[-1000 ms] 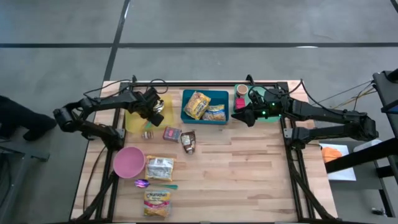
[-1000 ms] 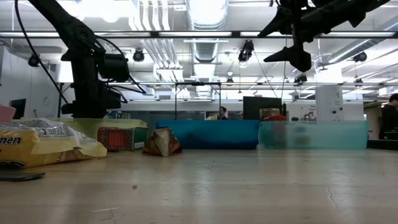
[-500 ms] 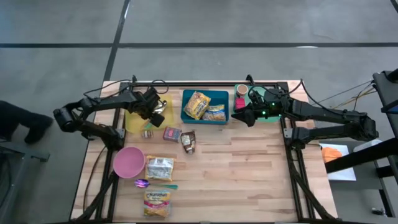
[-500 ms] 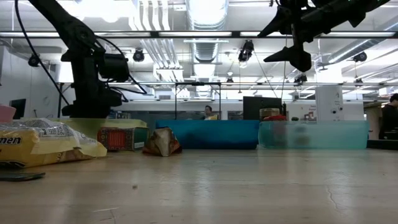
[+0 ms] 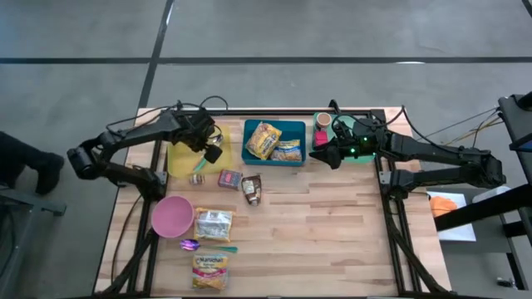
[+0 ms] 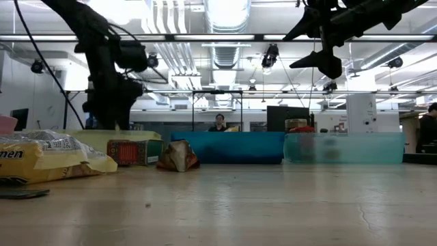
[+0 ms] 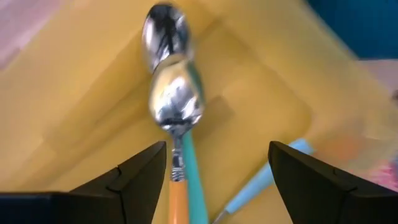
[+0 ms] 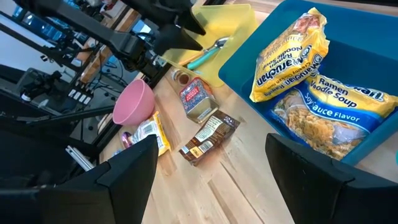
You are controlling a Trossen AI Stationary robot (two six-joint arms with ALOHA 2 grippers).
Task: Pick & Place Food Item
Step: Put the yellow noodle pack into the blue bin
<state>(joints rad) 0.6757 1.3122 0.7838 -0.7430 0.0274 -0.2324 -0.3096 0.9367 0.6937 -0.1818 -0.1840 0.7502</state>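
Left gripper (image 7: 214,168) higher; spoon handle (image 7: 180,199) cropped.

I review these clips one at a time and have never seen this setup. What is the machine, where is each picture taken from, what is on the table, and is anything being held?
Two dark robot arms work at a wooden table. One camera looks straight down, one sits at table-top height, and one rides on each wrist.

The left gripper hangs over the yellow tray with jaws apart and nothing between them. Its wrist camera shows a spoon with a teal handle lying in that tray.

The right gripper waits beside the blue bin, jaws open and empty. That bin holds two ramen packets.

Loose on the table are a pink bowl, a small red packet, a brown wrapper and two more food packets. Nothing is held.
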